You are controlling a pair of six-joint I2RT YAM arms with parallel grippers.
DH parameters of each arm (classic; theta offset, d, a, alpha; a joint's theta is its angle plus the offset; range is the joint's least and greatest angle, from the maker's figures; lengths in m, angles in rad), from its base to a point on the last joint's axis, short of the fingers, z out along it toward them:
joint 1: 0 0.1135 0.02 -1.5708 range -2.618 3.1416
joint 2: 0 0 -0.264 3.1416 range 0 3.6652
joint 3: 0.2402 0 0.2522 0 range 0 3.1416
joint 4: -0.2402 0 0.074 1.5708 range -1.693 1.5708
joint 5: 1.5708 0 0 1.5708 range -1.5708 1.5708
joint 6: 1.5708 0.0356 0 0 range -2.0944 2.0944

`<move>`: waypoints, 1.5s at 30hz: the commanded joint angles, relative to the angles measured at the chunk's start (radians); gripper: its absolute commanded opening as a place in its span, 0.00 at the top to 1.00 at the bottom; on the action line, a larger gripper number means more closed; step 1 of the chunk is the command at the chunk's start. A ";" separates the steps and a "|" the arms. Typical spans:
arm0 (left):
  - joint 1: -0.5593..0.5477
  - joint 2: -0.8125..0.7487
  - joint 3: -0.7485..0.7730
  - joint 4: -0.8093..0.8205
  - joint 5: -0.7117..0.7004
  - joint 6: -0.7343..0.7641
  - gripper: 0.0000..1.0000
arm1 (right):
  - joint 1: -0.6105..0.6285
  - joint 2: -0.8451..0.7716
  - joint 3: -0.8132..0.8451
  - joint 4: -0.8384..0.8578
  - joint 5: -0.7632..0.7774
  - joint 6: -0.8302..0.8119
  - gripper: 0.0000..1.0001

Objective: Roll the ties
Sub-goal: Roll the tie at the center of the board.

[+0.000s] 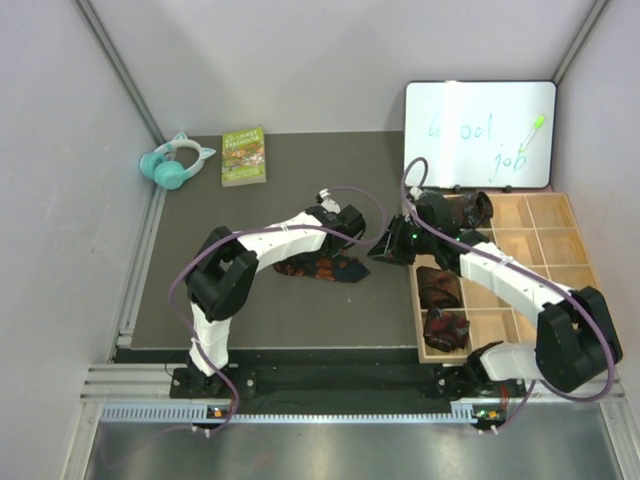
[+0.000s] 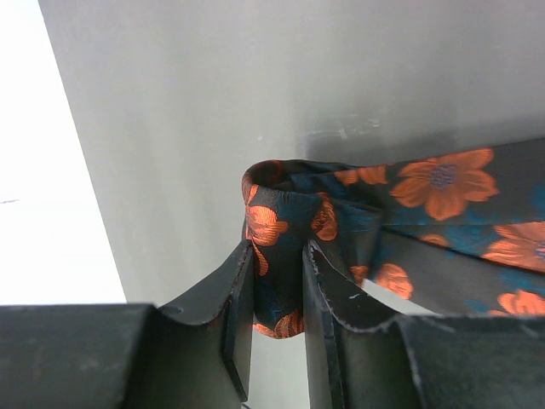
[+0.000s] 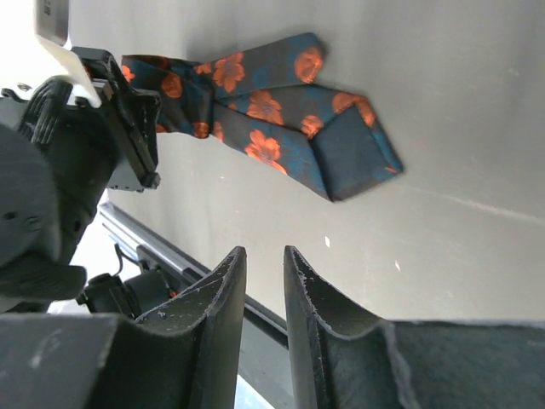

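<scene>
Pinches the looped end of the flowered tie (image 3: pixel 272 119) in the left claw (image 2: pixel 277 256), with the rest folded flat on the dark counter (image 1: pixel 260 190). Holds the right claw (image 3: pixel 266 256) nearby, slightly apart and empty, beside a wooden tray (image 1: pixel 560 245) of rolled ties (image 1: pixel 438 287).

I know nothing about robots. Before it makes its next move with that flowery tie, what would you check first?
1. Left jaws shut on the curled end of the flowery tie: ok.
2. Right jaws empty, slightly apart, clear of the tie: ok.
3. Loose length lying straight on the mat: not ok, it doubles back on itself.
4. How tight the roll is: cannot tell, the jaws cover it.
5. Free compartment in the wooden tray: ok, several are empty.
</scene>
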 commanded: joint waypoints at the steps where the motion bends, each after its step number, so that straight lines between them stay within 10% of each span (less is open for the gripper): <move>1: -0.031 0.040 0.051 -0.016 -0.005 -0.044 0.84 | -0.021 -0.090 -0.011 -0.053 0.058 -0.019 0.74; 45: -0.031 0.129 0.095 0.129 0.211 -0.112 0.74 | -0.033 -0.173 -0.023 -0.119 0.075 -0.030 0.73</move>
